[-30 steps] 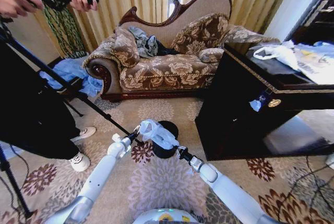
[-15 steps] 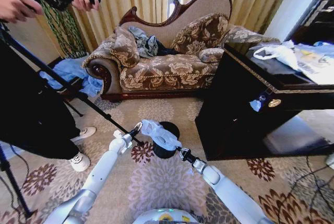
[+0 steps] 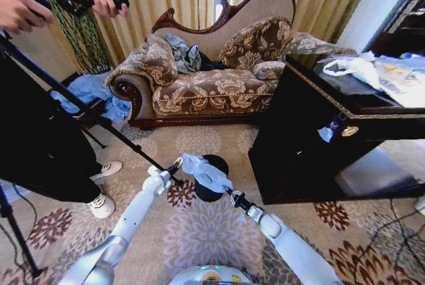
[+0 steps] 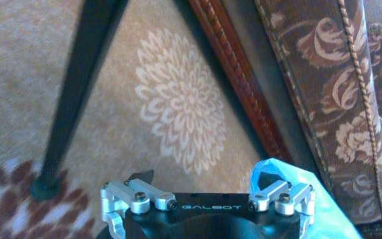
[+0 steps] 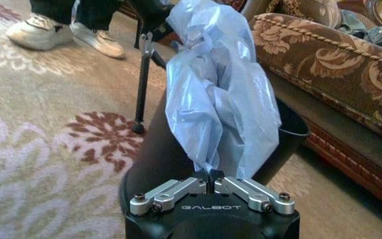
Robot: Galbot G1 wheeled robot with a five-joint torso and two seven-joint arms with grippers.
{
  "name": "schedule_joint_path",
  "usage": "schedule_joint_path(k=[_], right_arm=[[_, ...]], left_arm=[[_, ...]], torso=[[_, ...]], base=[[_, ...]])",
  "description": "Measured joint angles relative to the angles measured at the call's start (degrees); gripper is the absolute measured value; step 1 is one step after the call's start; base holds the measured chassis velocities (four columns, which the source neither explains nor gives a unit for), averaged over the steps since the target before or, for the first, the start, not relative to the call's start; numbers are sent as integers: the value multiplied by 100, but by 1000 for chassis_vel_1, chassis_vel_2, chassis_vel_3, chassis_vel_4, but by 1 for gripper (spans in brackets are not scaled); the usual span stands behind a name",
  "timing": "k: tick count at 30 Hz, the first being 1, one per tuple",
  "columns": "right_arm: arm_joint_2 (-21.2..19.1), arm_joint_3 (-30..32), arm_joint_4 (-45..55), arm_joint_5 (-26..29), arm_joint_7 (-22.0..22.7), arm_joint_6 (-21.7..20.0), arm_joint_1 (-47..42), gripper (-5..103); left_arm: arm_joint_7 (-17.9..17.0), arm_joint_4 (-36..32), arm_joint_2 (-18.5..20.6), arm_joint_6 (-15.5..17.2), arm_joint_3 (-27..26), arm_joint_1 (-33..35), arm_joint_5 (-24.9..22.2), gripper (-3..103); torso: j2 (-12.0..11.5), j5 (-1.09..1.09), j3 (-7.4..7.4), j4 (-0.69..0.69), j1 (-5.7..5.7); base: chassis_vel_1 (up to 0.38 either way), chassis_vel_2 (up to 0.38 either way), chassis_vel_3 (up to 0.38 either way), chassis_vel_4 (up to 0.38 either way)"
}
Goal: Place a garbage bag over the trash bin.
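Head view: the thin, crinkly, pale blue translucent garbage bag (image 3: 205,172) hangs stretched between the two grippers, directly above the small black cylindrical trash bin (image 3: 211,179), which stands on the floral carpet (image 3: 199,232) in front of the brown patterned sofa (image 3: 212,86). The left gripper (image 3: 176,164) is open and only touches the bag's end on the bin's left side; the right gripper (image 3: 232,195) holds the other end at the near right of the bin. The bag is bunched into a strip, not spread, and its mouth does not appear open.

Left wrist view: the left gripper (image 4: 208,196) looks across the carpet toward the sofa's wooden base rail (image 4: 244,89). One corner of the garbage bag (image 4: 290,199) rises at one finger mount. The fingers are open, not closed on it.

Right wrist view: the right gripper (image 5: 211,191) has its fingers pressed together on a gathered edge of the garbage bag (image 5: 221,99), which drapes over the trash bin (image 5: 171,149) toward the sofa.

Procedure, as a judgement: the step in hand is positioning the bag over the bin opening. To do it well, the grippers should draw apart across the bin so the mouth opens wider than the rim, then lower evenly on both sides. Uneven lowering risks tipping the light bin or slipping the film from a pinch.
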Motion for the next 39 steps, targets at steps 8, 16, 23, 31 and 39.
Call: schedule_joint_path(k=[8, 16, 23, 31, 39], right_arm=[[-50, -194, 373, 302, -44, -82, -143, 0], [268, -204, -184, 111, -93, -53, -14, 0], [139, -220, 73, 25, 137, -109, -114, 1], [-53, -171, 786, 262, 314, -129, -408, 27], [-115, 166, 1399, 476, 327, -108, -732, 54]], left_arm=[[-88, -410, 277, 32, -162, 356, -180, 100], [-44, 103, 215, 30, -67, 100, -14, 100], [-132, -29, 247, 107, 9, 166, 210, 100], [-236, -1247, 1305, 272, -155, 1023, 716, 100], [81, -2508, 2308, -655, -251, 1767, 3058, 100]], torso=[[0, 1, 0, 2, 0], [0, 1, 1, 2, 0], [0, 0, 1, -1, 2], [0, 0, 0, 4, 1], [0, 0, 0, 3, 0]], base=[[0, 0, 0, 0], [0, 0, 0, 0], [0, 0, 0, 0], [0, 0, 0, 0], [0, 0, 0, 0]])
